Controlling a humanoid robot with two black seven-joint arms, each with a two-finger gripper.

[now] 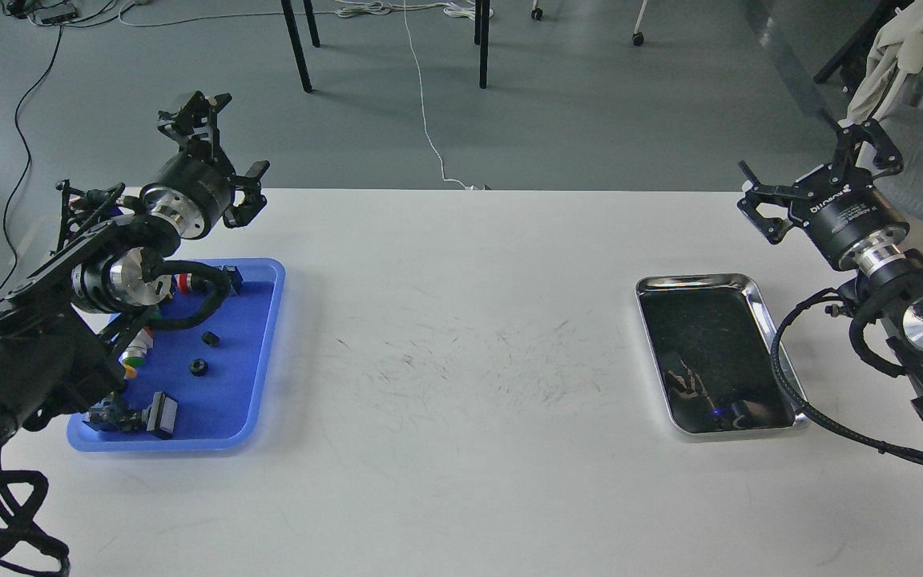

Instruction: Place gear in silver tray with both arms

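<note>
Left black jointed arm over blue plastic tray at bench's left side; left gripper raised, jaws apart, empty. Blue tray holds two small black round gear-like parts, plus other small parts (half hidden by arm, uncounted). White bench scuffed mid-surface. One shiny rectangular silver metal tray at right: rounded corners, raised rim, dark reflective bottom. Right black arm beside it; right gripper jaws apart, empty.
</note>
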